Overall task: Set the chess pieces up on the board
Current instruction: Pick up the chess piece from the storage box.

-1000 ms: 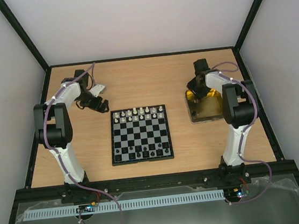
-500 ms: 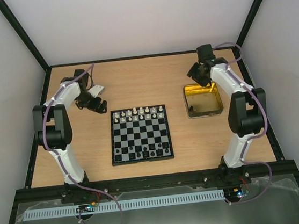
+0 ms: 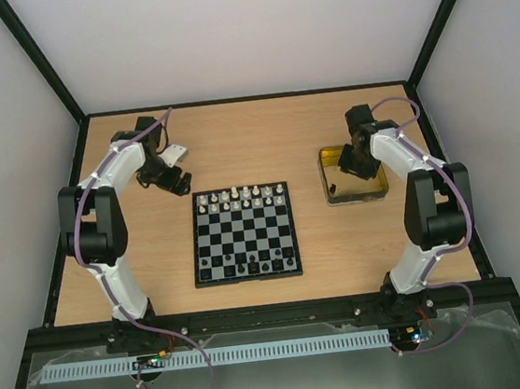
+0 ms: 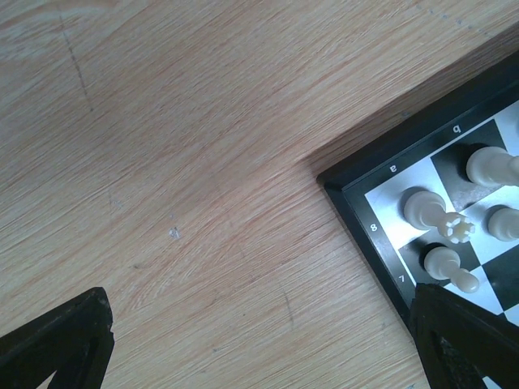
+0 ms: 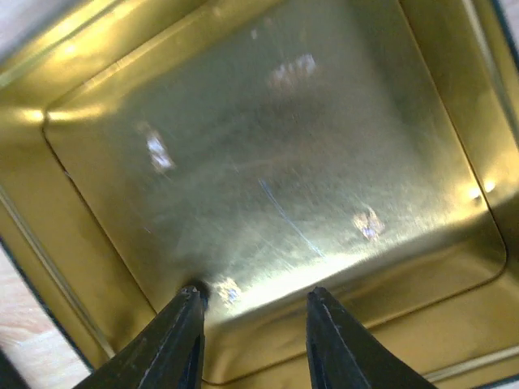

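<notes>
The board (image 3: 248,279) lies mid-table. Several white chess pieces (image 3: 240,198) stand in its two far rows and a few black pieces (image 3: 252,268) in the near rows. My left gripper (image 3: 172,180) hangs over bare table just off the board's far-left corner. It is open wide and empty (image 4: 259,356). The left wrist view shows that corner of the board (image 4: 357,211) with white pieces (image 4: 423,207). My right gripper (image 3: 352,158) is open above the gold tray (image 3: 358,193). In the right wrist view (image 5: 253,324) a small dark thing (image 5: 197,288) lies at its left fingertip.
A small white part of the arm shows behind the left gripper. The tray floor (image 5: 284,162) is shiny and scratched, with raised walls all round. Black frame rails edge the table.
My right gripper swung from over the tray to behind its far rim, then came back over the tray. My left gripper shifted only slightly.
</notes>
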